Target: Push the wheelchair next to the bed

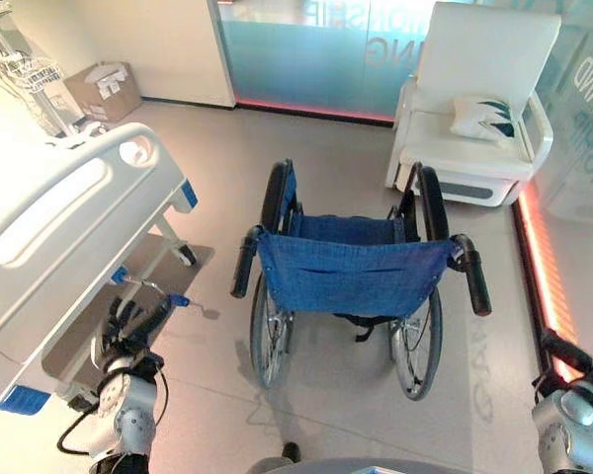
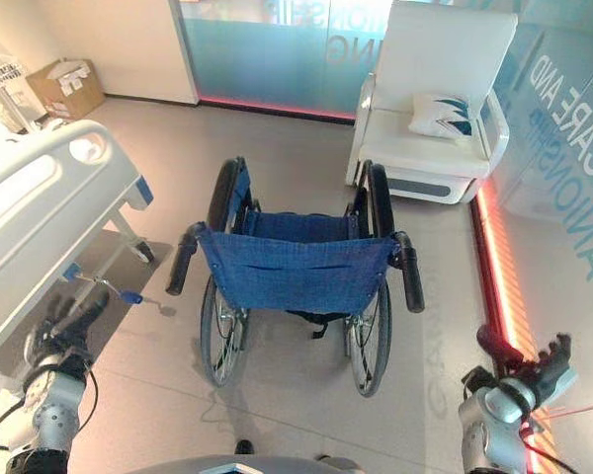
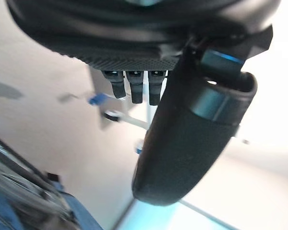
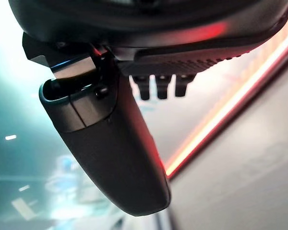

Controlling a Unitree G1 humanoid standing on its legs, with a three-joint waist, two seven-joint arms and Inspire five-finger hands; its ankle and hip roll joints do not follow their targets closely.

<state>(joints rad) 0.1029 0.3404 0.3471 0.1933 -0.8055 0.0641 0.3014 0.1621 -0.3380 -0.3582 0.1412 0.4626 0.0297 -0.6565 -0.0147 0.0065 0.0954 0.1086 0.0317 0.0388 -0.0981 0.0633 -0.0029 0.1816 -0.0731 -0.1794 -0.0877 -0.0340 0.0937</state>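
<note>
- The bed (image 1: 54, 232) stands along the left edge of the floor, white, with a moulded footboard and blue corner pieces; a small blue-tipped crank (image 1: 178, 299) sticks out from beneath it toward the middle of the floor.
- A cardboard box (image 1: 104, 90) sits in the far left corner of the floor, against the wall.
- My left robot hand (image 1: 138, 326) hangs low at the near left, just beside the foot of the bed, its fingers relaxed and fairly straight and holding nothing; it is well apart from the wheelchair.
- The wheelchair (image 1: 354, 272) stands in the middle of the floor, back toward me, to the right of the bed with bare floor between them. It has a blue fabric backrest and seat, a black frame, two large spoked wheels with black tyres, and two black push handles (image 1: 245, 261) that angle outward at the top of the backrest. Neither of my hands touches it.
- A white armchair (image 1: 474, 109) stands at the far right of the floor, before the frosted glass wall, with a patterned cushion (image 1: 484, 117) on its seat.
- A glowing red strip (image 1: 542, 267) runs along the right edge of the floor.
- My right robot hand (image 2: 539, 367) is at the near right corner, over that strip, fingers spread loosely and empty, well apart from the right push handle.
</note>
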